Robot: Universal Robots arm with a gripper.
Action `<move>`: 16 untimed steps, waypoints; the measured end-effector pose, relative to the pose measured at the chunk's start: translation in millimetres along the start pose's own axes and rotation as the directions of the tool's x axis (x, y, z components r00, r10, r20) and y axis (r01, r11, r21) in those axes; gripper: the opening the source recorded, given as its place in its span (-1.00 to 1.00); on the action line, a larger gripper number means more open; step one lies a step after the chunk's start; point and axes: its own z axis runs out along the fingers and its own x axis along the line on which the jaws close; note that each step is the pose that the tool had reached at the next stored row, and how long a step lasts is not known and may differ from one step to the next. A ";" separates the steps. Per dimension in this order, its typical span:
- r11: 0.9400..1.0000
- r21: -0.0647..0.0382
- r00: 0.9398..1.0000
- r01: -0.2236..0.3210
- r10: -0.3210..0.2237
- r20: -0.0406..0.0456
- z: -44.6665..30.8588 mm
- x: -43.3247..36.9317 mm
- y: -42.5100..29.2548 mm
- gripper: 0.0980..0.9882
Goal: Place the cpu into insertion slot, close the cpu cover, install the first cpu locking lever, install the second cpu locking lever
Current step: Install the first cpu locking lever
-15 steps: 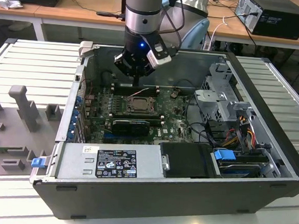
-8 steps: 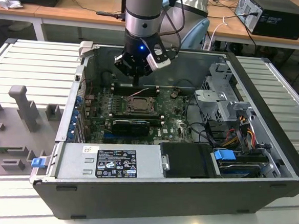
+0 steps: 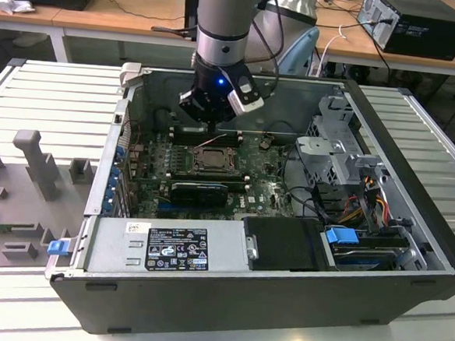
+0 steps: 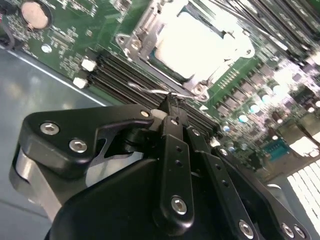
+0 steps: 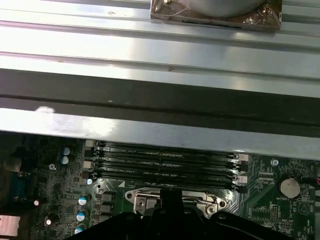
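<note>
Two fingers point(image 4: 175, 150) of the gripper point(image 4: 170, 107) stand pressed together, leaving no gap, and their tips sit right at a thin wire locking lever point(image 4: 157, 92) that runs along the near edge of the insertion slot point(image 3: 211, 160); whether they pinch the wire or merely push against it cannot be told. In the exterior view the gripper point(image 3: 216, 107) hangs low inside the open computer case point(image 3: 387, 119), just behind the socket. The cpu point(image 4: 200, 42) lies in the slot, its pale top showing through the window of the cpu cover point(image 4: 137, 45), which looks folded down flat over it. The step in hand seems to be the lever work, and it probably goes best with a slow, steady press that keeps the tips on the wire, swinging it along its own arc so it does not spring free or scrape the green board. The long black memory slots point(image 5: 165, 162) lie just beside the socket, so room for the fingers is tight. The case rests on a slatted metal table point(image 3: 46, 87), with wooden desks point(image 3: 129, 7) behind.
</note>
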 end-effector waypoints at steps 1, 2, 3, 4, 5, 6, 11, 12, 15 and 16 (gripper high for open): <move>1.000 0.000 1.000 0.000 0.000 0.001 0.6 -0.5 0.1 -0.98; 1.000 0.000 1.000 0.000 0.000 0.005 1.2 -0.8 0.5 -0.98; 1.000 0.000 1.000 0.001 -0.001 0.006 2.7 -1.8 2.1 -0.98; 1.000 0.000 1.000 0.001 -0.001 0.006 4.1 -2.5 3.3 -0.98; 1.000 -0.001 1.000 0.001 -0.001 0.006 5.6 -3.2 4.5 -0.98; 1.000 -0.001 1.000 0.001 -0.001 0.006 7.6 -4.7 6.0 -0.98; 1.000 -0.002 1.000 0.001 -0.001 0.006 13.2 -10.4 9.3 -0.98; 1.000 -0.002 1.000 0.001 -0.001 0.006 13.8 -11.5 9.2 -0.98; 1.000 -0.001 1.000 0.000 0.000 0.009 17.0 -12.9 8.7 -0.98; 1.000 -0.001 1.000 0.000 0.000 0.009 18.2 -13.6 8.5 -0.98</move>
